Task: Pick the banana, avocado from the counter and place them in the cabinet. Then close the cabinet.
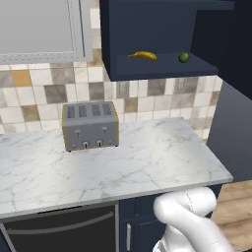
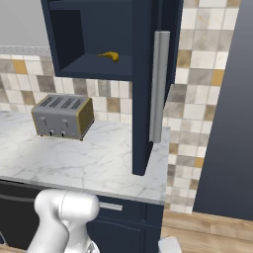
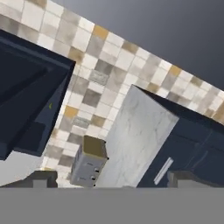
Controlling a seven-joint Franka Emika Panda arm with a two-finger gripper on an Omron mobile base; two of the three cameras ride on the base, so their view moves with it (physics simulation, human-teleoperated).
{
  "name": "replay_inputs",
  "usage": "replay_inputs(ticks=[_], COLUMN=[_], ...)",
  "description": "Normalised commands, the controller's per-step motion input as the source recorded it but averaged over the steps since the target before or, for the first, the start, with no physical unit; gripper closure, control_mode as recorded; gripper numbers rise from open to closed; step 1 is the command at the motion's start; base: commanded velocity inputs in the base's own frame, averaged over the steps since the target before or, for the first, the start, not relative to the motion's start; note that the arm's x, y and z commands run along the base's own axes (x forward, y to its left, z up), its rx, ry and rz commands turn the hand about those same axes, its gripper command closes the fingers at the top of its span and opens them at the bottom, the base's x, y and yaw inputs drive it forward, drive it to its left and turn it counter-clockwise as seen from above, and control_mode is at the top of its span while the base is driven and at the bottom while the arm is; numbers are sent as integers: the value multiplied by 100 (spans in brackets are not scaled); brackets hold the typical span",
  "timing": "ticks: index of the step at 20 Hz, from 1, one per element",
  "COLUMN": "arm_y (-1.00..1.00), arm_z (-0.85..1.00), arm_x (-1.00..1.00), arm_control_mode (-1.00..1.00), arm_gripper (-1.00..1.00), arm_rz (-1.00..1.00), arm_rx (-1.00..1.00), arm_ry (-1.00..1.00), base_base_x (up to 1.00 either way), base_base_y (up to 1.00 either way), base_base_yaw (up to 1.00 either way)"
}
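At about nine o'clock in the left base view, a boxy grey four-slot toaster with a yellowish side [image 1: 90, 126] stands on the white, grey-veined marble counter [image 1: 147, 157], back against the tiled wall of beige, grey and ochre squares [image 1: 39, 88]. Above it, at about ten o'clock, hangs a light grey framed wall cabinet [image 1: 39, 27].

Toward one o'clock the large dark navy blue cabinet [image 1: 147, 29] stands open. On its shelf lies the small curved yellow banana with dark tips [image 1: 143, 55], and to its right, well apart on the same shelf, sits the small round dark green avocado [image 1: 183, 57].

In the right base view the banana [image 2: 109, 56] shows at eleven o'clock on the shelf, and the cabinet's flat navy door [image 2: 146, 99] swings out toward the camera at twelve o'clock, its vertical silver bar handle [image 2: 158, 86] facing right.

In the hand view, rolled on its side, the two dark fingertips of the gripper [image 3: 113, 178] rise at seven and five o'clock, set wide apart with nothing between them; the toaster [image 3: 89, 161] lies beyond at about six o'clock.
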Motion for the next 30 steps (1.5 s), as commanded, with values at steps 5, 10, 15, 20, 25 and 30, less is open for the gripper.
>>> replay_inputs(ticks=[5,10,15,20,25,30], arm_y=[-61,-43,-16,0,-4,-20], arm_z=[-2,0,-1,-9,-15,-11], arm_x=[25,46,57,58,61,55], arm_control_mode=[-100,-100,-100,-100,-100,-100], arm_gripper=[-100,-100,-100,-100,-100,-100], arm_rz=[0,0,0,0,0,0], arm_rx=[30,28,20,16,19,22], arm_ry=[1,9,9,9,9,6], base_base_x=[0,0,0,0,0,0], base_base_y=[0,0,0,0,0,0], base_base_yaw=[0,0,0,0,0,0])
